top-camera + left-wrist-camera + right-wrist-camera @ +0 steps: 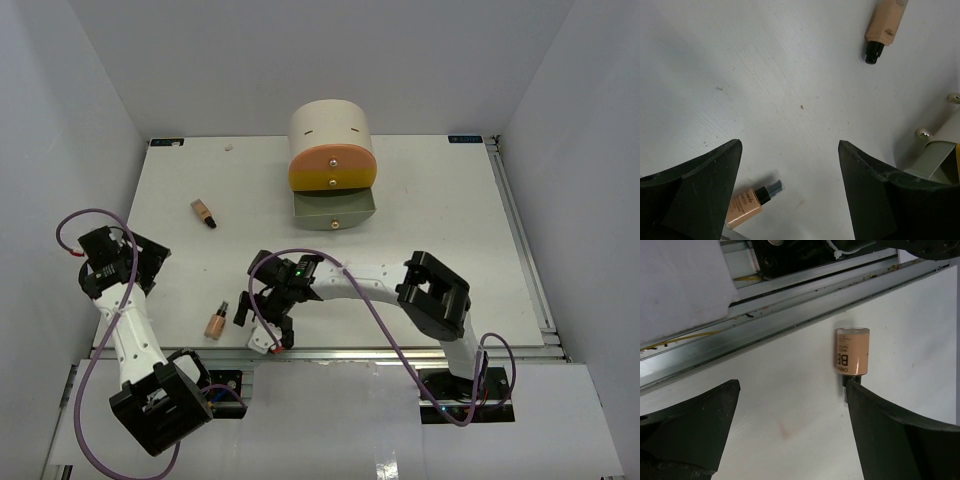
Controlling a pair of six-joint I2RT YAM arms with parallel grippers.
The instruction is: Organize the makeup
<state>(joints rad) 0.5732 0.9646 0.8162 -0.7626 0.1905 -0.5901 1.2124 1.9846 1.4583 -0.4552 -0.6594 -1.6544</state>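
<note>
Two tan makeup bottles with dark caps lie on the white table. One bottle [204, 213] [884, 27] lies left of centre. The other bottle [216, 322] [745, 205] [852, 351] lies near the front edge, its cap pointing away from that edge. My right gripper [264, 328] [792, 385] hangs open just right of this bottle, with bare table between its fingers; the right fingertip [860, 395] partly hides the cap in the right wrist view. My left gripper [148, 262] [790, 145] is open over bare table at the left, apart from both bottles. No other makeup shows.
A big cream cylindrical drawer unit [332, 150] [940, 150] stands at the back centre, its lowest drawer [335, 208] pulled out. A small pale bit [230, 147] lies at the far edge. A metal rail [765, 320] runs along the table's near edge.
</note>
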